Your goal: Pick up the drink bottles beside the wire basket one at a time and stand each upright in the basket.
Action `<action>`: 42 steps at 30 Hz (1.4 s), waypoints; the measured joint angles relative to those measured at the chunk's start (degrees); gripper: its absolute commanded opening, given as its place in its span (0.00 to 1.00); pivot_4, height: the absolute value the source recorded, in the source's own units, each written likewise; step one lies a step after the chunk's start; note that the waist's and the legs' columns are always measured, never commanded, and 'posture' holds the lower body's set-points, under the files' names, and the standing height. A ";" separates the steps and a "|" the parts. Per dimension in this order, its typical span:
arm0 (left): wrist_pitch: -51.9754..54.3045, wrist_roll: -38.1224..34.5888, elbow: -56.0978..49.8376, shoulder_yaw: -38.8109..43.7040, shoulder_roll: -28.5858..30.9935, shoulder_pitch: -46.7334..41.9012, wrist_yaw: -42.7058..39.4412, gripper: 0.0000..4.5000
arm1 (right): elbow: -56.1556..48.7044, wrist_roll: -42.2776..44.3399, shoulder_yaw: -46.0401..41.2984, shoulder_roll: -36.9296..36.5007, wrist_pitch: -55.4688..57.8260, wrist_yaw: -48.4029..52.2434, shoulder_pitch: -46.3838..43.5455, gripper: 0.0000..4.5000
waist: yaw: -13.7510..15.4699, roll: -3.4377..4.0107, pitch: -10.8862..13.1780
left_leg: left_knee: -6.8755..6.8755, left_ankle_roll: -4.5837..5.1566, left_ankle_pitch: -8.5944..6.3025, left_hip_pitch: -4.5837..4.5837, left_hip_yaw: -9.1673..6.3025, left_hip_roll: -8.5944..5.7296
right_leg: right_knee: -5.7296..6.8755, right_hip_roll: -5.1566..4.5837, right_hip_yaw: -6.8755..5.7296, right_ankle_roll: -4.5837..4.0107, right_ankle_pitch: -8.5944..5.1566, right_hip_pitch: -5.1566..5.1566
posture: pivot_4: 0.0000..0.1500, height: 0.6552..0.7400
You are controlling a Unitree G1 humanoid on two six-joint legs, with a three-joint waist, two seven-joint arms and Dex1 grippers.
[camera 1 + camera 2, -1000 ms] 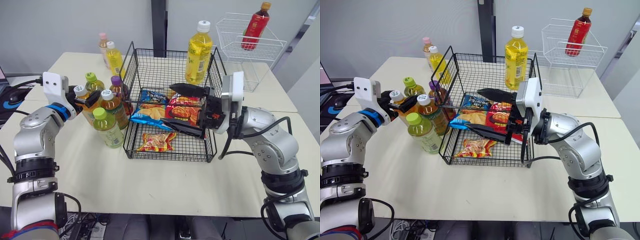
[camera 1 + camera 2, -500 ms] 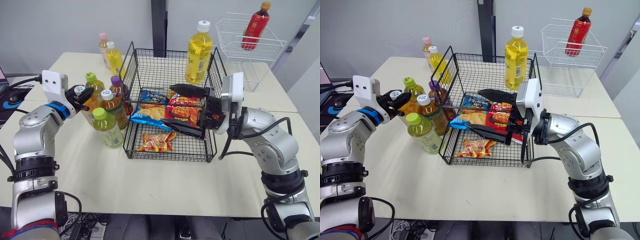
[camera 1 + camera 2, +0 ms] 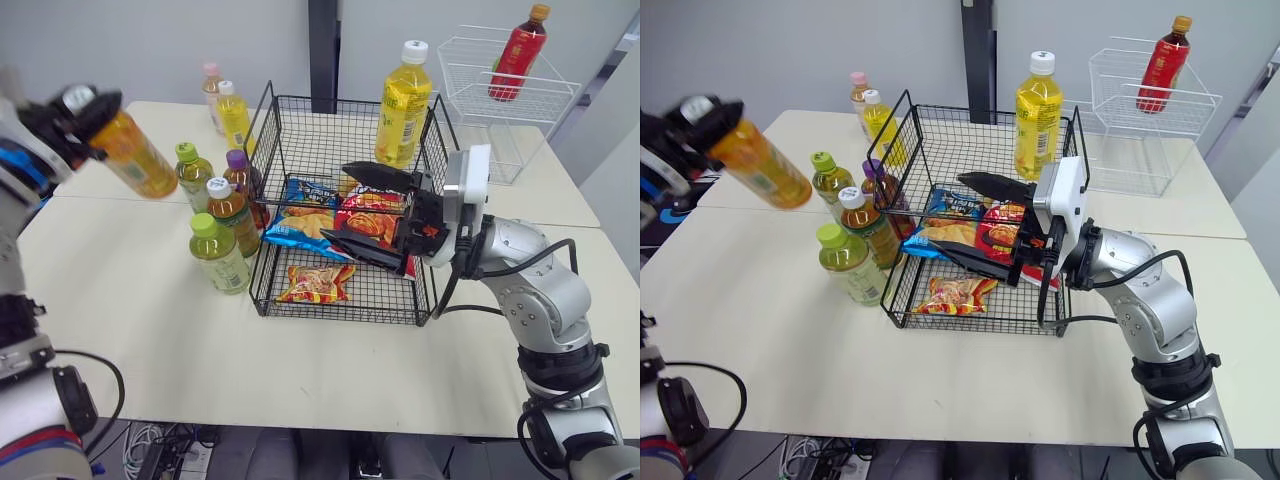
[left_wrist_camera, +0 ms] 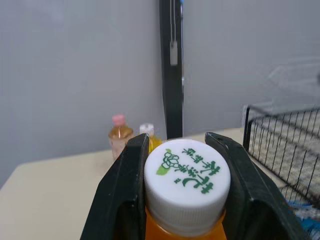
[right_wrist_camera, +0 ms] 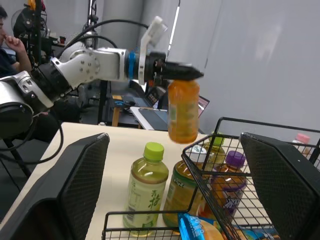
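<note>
The left jaws are clamping the white cap of the orange bottle [image 3: 135,158] and holding it in the air over the bench's [image 3: 150,330] left side, apart from the black wire basket [image 3: 330,135] — its long axis is slanting, cap pointing up and leftward, base down toward the basket. The right jaws are gaping wide over the snack packets [image 3: 300,228] in the basket. Other bottles [image 3: 218,255] are standing beside its left wall on the pale bench; a grey wall is rising behind.
</note>
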 measured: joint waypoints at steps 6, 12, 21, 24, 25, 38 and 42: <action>1.68 -0.81 4.97 -7.44 -0.53 -26.34 -2.88 0.31 | -0.05 -6.38 -0.74 3.58 -7.13 -5.96 0.01 1.00 | 0.17 -0.07 0.03 | 0.19 -0.16 0.09 -0.13 -0.01 -0.11 | -0.04 -0.05 0.04 0.04 0.02 -0.01 | 1.00 1.00; -2.38 4.22 19.08 -15.87 -8.35 -39.35 -8.94 0.31 | -0.27 -11.16 -1.61 4.43 -10.15 -10.55 0.51 1.00 | -0.11 -0.03 0.06 | 0.23 -0.18 0.11 -0.13 -0.10 -0.08 | 0.08 -0.02 -0.07 0.03 0.02 -0.01 | 1.00 1.00; -13.30 12.68 38.48 -22.13 -21.49 -42.73 -15.42 0.31 | -4.89 -16.25 -1.89 5.48 -9.91 -17.92 5.40 1.00 | -0.69 0.10 0.15 | 0.22 -0.20 0.12 -0.17 0.04 -0.08 | 0.06 -0.01 0.10 0.03 0.02 -0.15 | 1.00 1.00; -15.98 14.20 43.65 -22.16 -24.79 -43.00 -15.52 0.31 | -6.99 -16.93 -1.75 5.72 -8.83 -19.45 6.60 1.00 | -0.86 0.12 0.16 | 0.21 -0.20 0.12 -0.18 0.10 -0.09 | 0.06 0.00 0.17 0.03 0.02 -0.20 | 1.00 1.00; -16.93 14.98 45.42 -22.15 -25.85 -43.05 -15.64 0.31 | -7.68 -17.34 -1.63 5.78 -8.40 -20.17 7.07 1.00 | -0.90 0.12 0.16 | 0.20 -0.20 0.12 -0.18 0.09 -0.09 | 0.05 0.00 0.17 0.03 0.02 -0.21 | 1.00 1.00; -24.41 20.15 56.57 -21.69 -33.18 -44.24 -14.64 0.31 | -12.21 -19.86 -1.36 5.65 -4.20 -24.03 9.11 1.00 | -0.91 0.13 0.17 | 0.22 -0.20 0.12 -0.18 0.07 -0.10 | 0.07 0.02 0.16 0.03 0.01 -0.20 | 1.00 1.00; -25.81 20.92 58.05 -21.05 -33.66 -44.37 -13.59 0.52 | -13.05 -20.53 -1.43 5.36 -3.43 -24.47 9.37 1.00 | -0.91 0.13 0.16 | 0.23 -0.20 0.12 -0.18 0.07 -0.10 | 0.08 0.02 0.17 0.03 0.01 -0.19 | 1.00 1.00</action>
